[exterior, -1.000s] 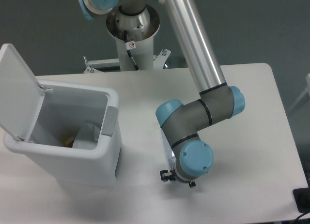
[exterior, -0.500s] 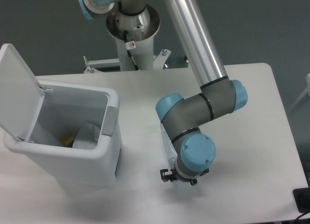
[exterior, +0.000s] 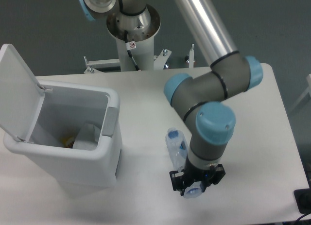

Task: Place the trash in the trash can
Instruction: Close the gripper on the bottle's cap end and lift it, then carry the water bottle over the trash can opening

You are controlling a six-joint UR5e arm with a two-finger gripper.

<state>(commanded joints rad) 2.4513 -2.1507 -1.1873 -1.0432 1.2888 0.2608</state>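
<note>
Crushed clear plastic bottle [exterior: 176, 146] risks slipping as it lifts toward the white rectangular bin [exterior: 68, 137], since the fingers [exterior: 197, 182] grip it only by one end.

one crushed bottle [exterior: 175, 146], one trash can [exterior: 73, 142], one arm [exterior: 209, 89], one table [exterior: 243, 186]

Single fixed camera, high front view, looking down at table [exterior: 146, 94] toward arm base [exterior: 132, 28].

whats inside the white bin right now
Inside the large white plastic bin, lid open, lies a pale flat piece with a small yellowish bit beside it. The bin's near wall hides the rest of the floor. The crushed clear bottle is outside it.
</note>
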